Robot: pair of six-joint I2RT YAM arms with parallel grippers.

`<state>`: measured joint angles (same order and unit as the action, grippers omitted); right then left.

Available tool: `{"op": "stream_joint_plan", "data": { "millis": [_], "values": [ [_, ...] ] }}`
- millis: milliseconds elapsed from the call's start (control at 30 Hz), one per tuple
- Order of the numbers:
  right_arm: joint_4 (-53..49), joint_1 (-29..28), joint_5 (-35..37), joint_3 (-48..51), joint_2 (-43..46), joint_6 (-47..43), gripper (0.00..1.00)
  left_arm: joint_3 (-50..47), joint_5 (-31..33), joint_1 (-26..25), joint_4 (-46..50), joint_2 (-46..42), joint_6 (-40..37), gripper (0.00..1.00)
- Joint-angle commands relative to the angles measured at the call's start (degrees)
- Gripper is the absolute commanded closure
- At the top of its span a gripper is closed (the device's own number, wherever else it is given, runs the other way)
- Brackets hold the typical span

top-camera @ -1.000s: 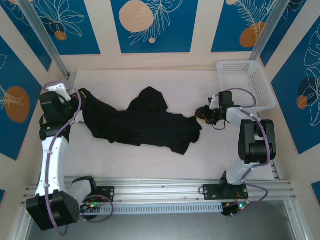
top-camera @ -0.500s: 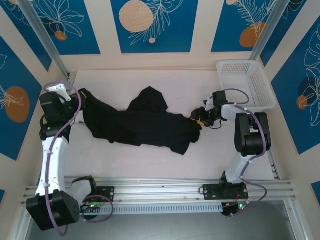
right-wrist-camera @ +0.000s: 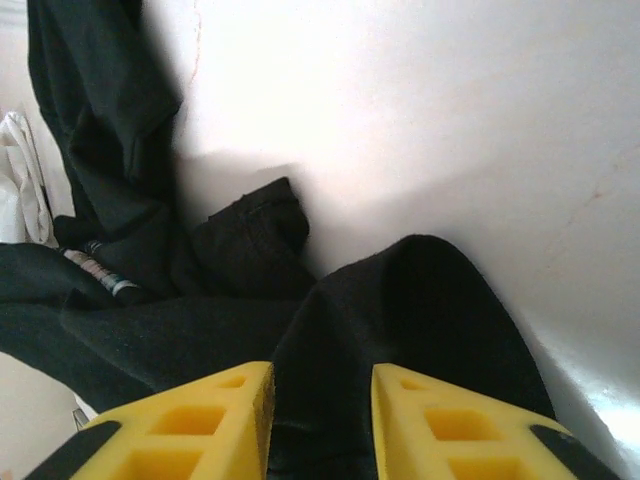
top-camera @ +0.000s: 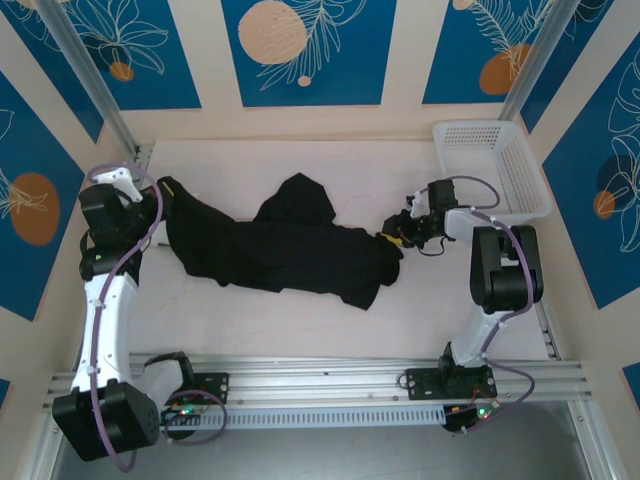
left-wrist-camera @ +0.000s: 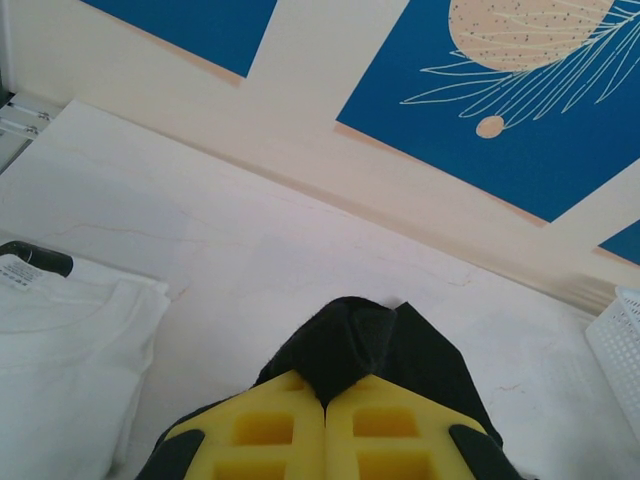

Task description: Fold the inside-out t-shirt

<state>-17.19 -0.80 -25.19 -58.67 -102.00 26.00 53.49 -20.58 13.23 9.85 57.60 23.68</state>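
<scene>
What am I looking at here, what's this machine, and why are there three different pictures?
Two robot arms, the left arm and the right arm, are bolted to a table. One picture looks down from above. The other two come from a camera on each wrist, so the yellow pads belong to the grippers. A black t-shirt lies crumpled on the table, along with a white basket and a white folded garment. The left gripper is shut on one end of the t-shirt. The right gripper has cloth between its parted fingers; whether it pinches is unclear.
</scene>
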Motion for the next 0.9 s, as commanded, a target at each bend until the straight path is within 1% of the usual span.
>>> {"op": "stream_joint_plan", "data": {
  "millis": [0, 100, 233, 400, 567, 700, 867],
  "values": [
    [0.24, 0.45, -1.64, 1.45, 2.58, 0.20, 0.71, -0.41, -1.19, 0.78, -1.92, -0.49, 0.40, 1.00],
    [-0.48, 0.36, 1.04, 2.22, 2.51, -0.58, 0.74, -0.50, -1.31, 0.82, -2.07, -0.53, 0.49, 1.00],
    [-1.48, -0.32, 4.49, 2.47, 2.19, -1.47, 0.75, -0.63, -1.38, 0.79, -2.20, -0.49, 0.66, 1.00],
    [-2.33, -1.18, 7.74, 1.49, 1.10, -2.24, 0.68, -0.75, -1.48, 0.80, -2.29, -0.68, 0.64, 1.00],
    [-2.37, -1.62, 7.44, 0.71, -0.27, -2.53, 0.67, -0.76, -1.48, 0.76, -2.29, -0.77, 0.57, 1.00],
    [-2.23, -1.88, 7.44, 0.58, -0.56, -2.49, 0.71, -0.85, -1.56, 0.79, -2.44, -0.78, 0.66, 1.00],
    [-1.70, -1.77, 7.76, 0.45, -0.41, -2.53, 0.79, -0.95, -1.66, 0.80, -2.55, -0.80, 0.74, 1.00]
  ]
}}
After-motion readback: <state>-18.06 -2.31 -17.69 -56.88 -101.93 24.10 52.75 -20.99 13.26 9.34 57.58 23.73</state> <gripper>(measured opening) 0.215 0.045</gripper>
